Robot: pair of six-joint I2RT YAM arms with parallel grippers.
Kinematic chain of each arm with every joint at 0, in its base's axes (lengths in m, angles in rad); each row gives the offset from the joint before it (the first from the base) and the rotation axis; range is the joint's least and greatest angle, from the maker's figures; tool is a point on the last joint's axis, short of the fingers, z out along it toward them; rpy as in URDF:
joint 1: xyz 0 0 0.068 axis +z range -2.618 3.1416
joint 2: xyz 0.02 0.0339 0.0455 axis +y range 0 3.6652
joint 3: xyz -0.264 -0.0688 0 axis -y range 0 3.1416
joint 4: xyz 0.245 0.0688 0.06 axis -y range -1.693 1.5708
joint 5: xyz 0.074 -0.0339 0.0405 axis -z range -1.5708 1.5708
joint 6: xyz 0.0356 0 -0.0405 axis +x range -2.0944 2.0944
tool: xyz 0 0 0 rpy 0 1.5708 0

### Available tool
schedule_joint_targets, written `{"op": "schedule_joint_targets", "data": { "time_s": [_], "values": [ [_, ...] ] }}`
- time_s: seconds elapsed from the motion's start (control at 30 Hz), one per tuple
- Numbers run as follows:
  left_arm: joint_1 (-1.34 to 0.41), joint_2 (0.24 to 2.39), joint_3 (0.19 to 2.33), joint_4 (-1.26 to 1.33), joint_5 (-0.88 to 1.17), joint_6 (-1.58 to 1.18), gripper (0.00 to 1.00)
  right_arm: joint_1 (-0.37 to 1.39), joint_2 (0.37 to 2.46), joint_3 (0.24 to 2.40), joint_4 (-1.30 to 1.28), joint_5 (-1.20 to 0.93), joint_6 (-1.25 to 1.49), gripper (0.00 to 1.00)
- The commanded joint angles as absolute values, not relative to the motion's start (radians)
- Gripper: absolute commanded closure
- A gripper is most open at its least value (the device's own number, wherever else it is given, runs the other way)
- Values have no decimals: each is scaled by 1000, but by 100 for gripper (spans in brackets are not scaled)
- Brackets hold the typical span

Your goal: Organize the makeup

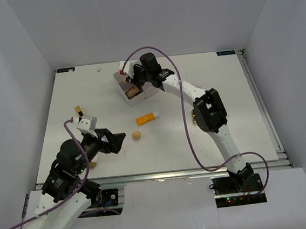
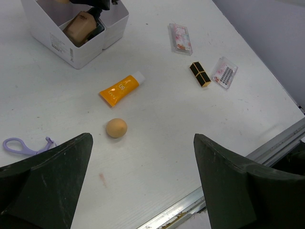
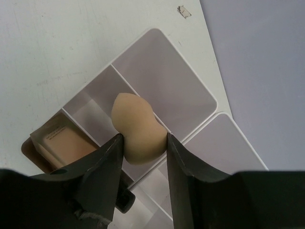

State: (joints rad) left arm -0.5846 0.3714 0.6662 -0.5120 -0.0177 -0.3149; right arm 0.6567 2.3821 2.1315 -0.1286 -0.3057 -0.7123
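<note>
The right claw (image 3: 143, 139) hangs over the white compartment box (image 3: 167, 81), its two fingers clamped against either side of a beige sponge (image 3: 136, 112). The sponge sits above a divider, and which cell lies under it is hard to tell. One corner cell holds a skin-tone bottle (image 3: 59, 140) with a dark cap. The left claw (image 2: 142, 137) stands wide apart, holding nothing, above the table (image 2: 157, 181). Loose on the table lie a second sponge (image 2: 116, 128), the orange tube (image 2: 119, 89), a black-gold lipstick (image 2: 200, 74), two clear packets (image 2: 180, 38) and a purple loop (image 2: 19, 145).
</note>
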Motion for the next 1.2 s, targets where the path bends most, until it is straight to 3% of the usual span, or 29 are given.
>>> {"op": "schedule_joint_targets", "data": {
  "time_s": [0.0,0.1,0.37,0.6,0.73,0.93,1.17],
  "values": [
    [-580,376,663,-495,-11,-308,2,661,2374,2150,-80,-296,-722,47],
    [-580,377,661,-495,-11,-308,2,661,2360,2142,-80,-299,-721,41],
    [-580,390,661,-494,-5,-307,2,661,2292,2111,-92,-310,-695,40],
    [-580,496,654,-468,46,-322,2,611,2064,2037,-228,-561,-517,38],
    [-580,670,676,-453,48,-429,3,498,1765,1697,-269,-865,-415,35],
    [-581,972,725,-448,3,-632,5,280,1323,1166,-337,-1041,-472,32],
    [-588,1149,754,-397,-82,-669,11,119,1105,902,-407,-1190,-499,31]
  ]
}}
